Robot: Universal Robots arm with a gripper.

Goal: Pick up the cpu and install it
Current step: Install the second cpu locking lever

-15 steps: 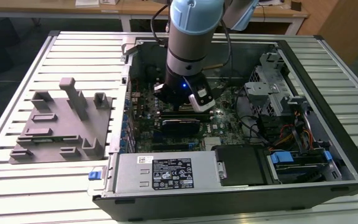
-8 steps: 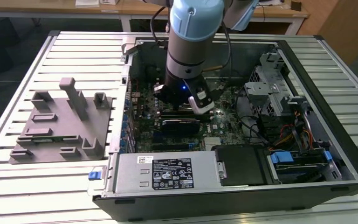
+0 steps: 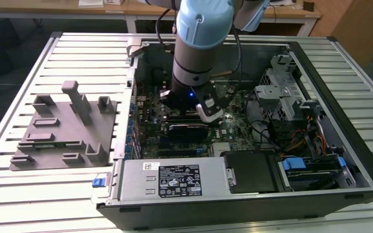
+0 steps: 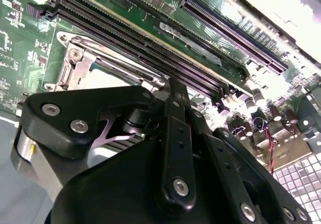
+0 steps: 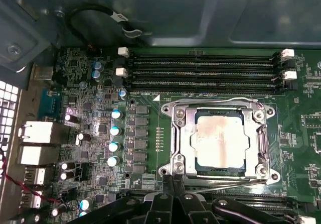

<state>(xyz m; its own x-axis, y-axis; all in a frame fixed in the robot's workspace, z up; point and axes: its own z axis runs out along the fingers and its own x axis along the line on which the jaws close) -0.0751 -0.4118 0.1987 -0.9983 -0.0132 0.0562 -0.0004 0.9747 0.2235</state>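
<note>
Black jointed gripper point(image 5: 173, 186) linkages sit closest to the lens in both wrist views. The two slim fingertips point(image 5: 168, 183) meet with nothing between them, so the fingers are judged closed and empty. They hang just beside the near edge of the socket, not touching the chip.

Next out, the small flat square cpu with a pale silver metal top point(image 5: 220, 141) lies flat and square inside the bright steel socket frame point(image 5: 183, 133) on the green motherboard. A smear of residue marks its lid. Wire levers run along two sides of the frame; whether they are latched cannot be told.

Beyond the socket lie four long black memory slots point(image 5: 200, 73), parallel and apart from the chip.

In the exterior view, the pale blue and grey robot arm point(image 3: 199, 48) reaches down into the open black computer case point(image 3: 342, 97). A grey moulded fixture point(image 3: 63, 131) stands well apart, on the slatted metal table point(image 3: 18, 194).

Judgement: placement appears done and no release is under way. Any further move calls for a straight rise clear of levers and frame.
</note>
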